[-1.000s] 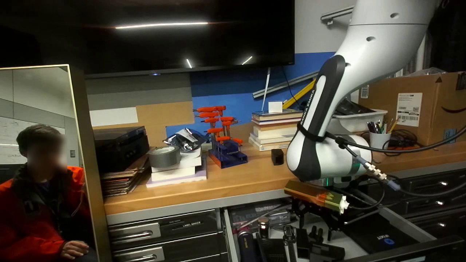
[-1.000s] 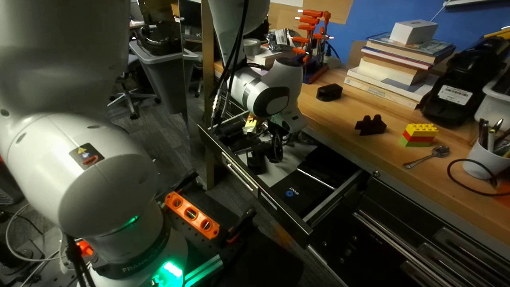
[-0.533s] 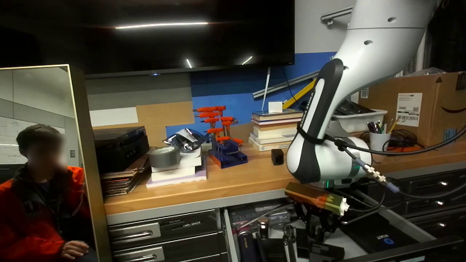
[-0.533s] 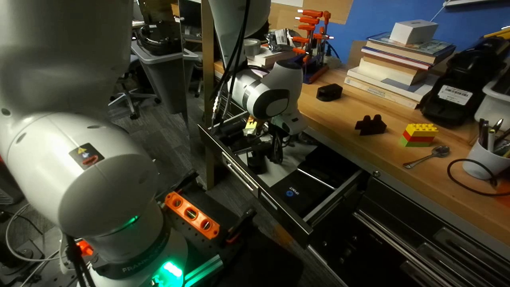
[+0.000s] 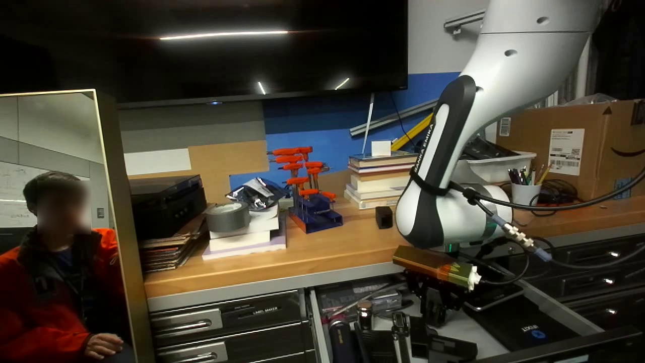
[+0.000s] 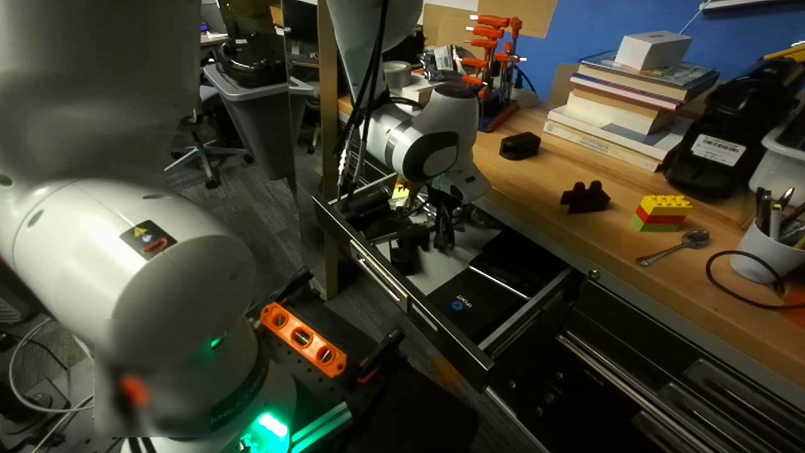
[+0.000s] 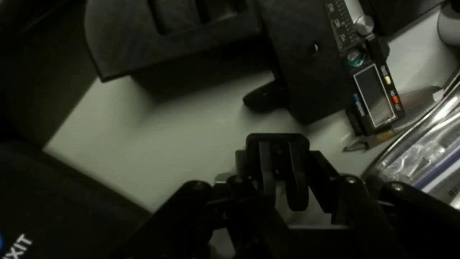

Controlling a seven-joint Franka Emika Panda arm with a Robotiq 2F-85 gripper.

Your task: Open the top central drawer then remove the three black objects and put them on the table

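The top central drawer [image 6: 456, 345] stands pulled out, with tools inside. My gripper [image 7: 279, 162] is shut on a small black object [image 7: 276, 139] with two prongs, its fingers pressing from both sides. In an exterior view the gripper [image 5: 434, 301] hangs just above the drawer floor, the held object dark against it and hard to outline. Two more black objects rest on the table [image 6: 541, 182]: a blocky one [image 6: 520, 146] and a two-bumped one [image 6: 586, 197].
In the drawer lie calipers [image 7: 373, 95], a black recessed block [image 7: 125, 50] and a black iFixit case [image 5: 529, 327]. On the table stand a brick stack [image 6: 663, 212], a spoon [image 6: 676, 246], a pen cup [image 6: 764, 258], books [image 6: 622, 119] and an orange-handled tool rack [image 5: 317, 214].
The gripper came down around the two-pronged black object in the drawer and its fingers shut on it. Now it has risen slightly, and the object has left its spot on the drawer floor.
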